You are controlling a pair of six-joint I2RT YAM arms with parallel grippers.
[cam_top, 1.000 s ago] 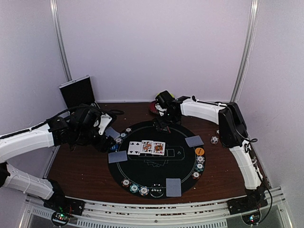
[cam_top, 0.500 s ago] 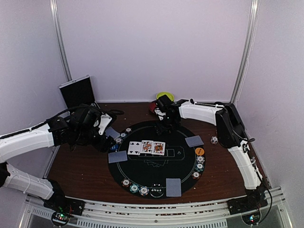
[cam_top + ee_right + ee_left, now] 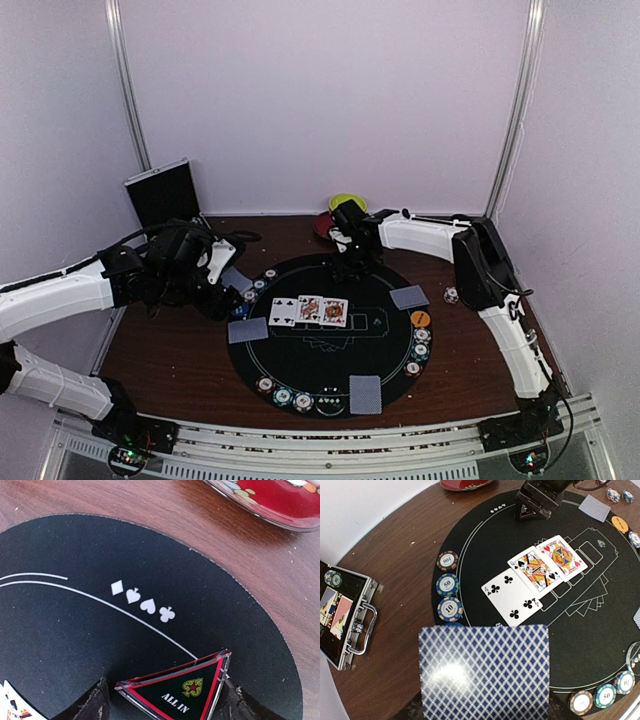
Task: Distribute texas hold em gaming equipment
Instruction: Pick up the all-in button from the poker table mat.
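Mat: the round black felt [image 3: 330, 355] fills the middle of the top view, and most of the kit already lies on it.
Case: the open case [image 3: 350, 587] is at the left edge of the left wrist view. It holds a chip and a few cards, so I judge some stock is not handed out.
Held deck: the left gripper [image 3: 225, 275] is clamped on a blue-backed deck of cards above the mat's left rim, not yet dealt.
Board: three face-up cards [image 3: 310, 311] sit touching in a row at centre. The printed outlines beside them look unfilled.
Hands: there are face-down cards at left [image 3: 248, 330], right [image 3: 409, 297] and bottom [image 3: 366, 393]. None shows at the top seat.
All-in marker: the triangular token [image 3: 180, 690] is on the mat's top edge, between the fingers of the right gripper [image 3: 167, 702]. Its jaws stand either side, but I cannot tell whether they press it.
Chips: there are stacks along the left [image 3: 447, 585], bottom [image 3: 300, 400] and right [image 3: 420, 345] rims.
Button: the orange disc [image 3: 421, 318] is placed at the right rim.
Left to do: probably the held deck, the marker and the top seat.
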